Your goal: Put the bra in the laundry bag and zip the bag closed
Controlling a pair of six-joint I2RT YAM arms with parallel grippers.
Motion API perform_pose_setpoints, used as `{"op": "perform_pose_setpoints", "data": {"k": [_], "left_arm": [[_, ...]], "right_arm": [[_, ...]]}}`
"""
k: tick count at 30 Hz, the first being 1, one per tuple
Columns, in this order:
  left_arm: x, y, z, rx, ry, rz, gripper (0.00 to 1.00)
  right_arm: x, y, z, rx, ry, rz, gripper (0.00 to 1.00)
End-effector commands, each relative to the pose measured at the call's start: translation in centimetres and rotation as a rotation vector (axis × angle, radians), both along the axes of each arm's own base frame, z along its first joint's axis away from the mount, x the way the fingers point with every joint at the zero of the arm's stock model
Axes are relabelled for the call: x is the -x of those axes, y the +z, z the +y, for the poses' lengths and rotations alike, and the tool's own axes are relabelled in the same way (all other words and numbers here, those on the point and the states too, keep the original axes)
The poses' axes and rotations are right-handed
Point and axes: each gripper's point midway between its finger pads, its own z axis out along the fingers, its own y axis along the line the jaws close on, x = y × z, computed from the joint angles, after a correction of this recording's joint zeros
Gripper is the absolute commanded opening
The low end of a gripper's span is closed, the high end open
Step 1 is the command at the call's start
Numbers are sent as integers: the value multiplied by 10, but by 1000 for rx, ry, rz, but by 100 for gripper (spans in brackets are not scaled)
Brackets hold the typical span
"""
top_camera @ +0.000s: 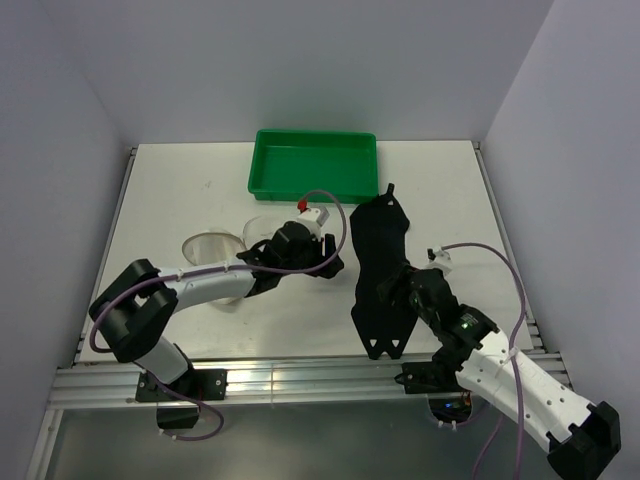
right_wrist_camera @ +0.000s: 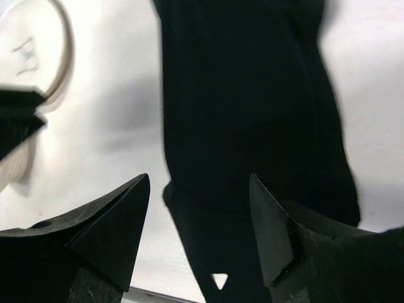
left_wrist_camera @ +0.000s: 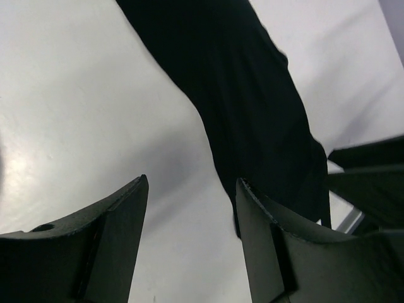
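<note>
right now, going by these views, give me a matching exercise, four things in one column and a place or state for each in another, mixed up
Things
1. bra
2. laundry bag
3. tray
4. right gripper

Places or states
a. at the far edge of the table, in the middle
b. black, stretched out right of centre
c. translucent white, left of centre
d. open, fingers spread over black fabric

Pairs: 1-b, 2-c, 3-a, 4-d
</note>
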Motion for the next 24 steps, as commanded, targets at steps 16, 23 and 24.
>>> {"op": "perform_pose_setpoints", "data": {"k": [16,23,24], "left_arm": [[43,19,6,118,-69,-102,61],[46,21,10,133,-72,-120,61],[47,22,11,136,-74,-121,62]], "right_arm": [[17,-23,-45,105,-263,242,78],[15,-54,-34,103,-263,330,67],[15,-57,-33,101,-264,340,64]]}}
